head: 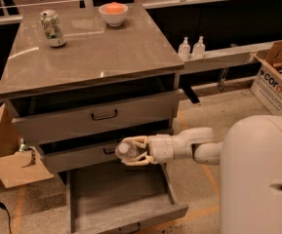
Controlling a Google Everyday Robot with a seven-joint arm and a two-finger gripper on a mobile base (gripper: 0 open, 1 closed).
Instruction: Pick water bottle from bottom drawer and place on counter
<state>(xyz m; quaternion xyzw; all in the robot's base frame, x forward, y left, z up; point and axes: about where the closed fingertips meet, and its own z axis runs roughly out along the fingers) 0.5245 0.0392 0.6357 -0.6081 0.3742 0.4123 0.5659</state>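
My gripper [130,151] is shut on the water bottle [127,151], a small clear bottle held upright with the cap up. It hangs above the open bottom drawer [116,199], level with the front of the middle drawer. The bottom drawer is pulled out and its grey box interior shows nothing inside. The counter [96,52] is the glossy grey-brown top above, well higher than the gripper. My white arm [189,145] reaches in from the right.
A green-white soda can [51,28] and a white bowl with an orange thing [113,13] stand at the counter's back. Two pump bottles [191,48] sit on a pale ledge at the right. Cardboard boxes lie at left [9,165] and right [277,77].
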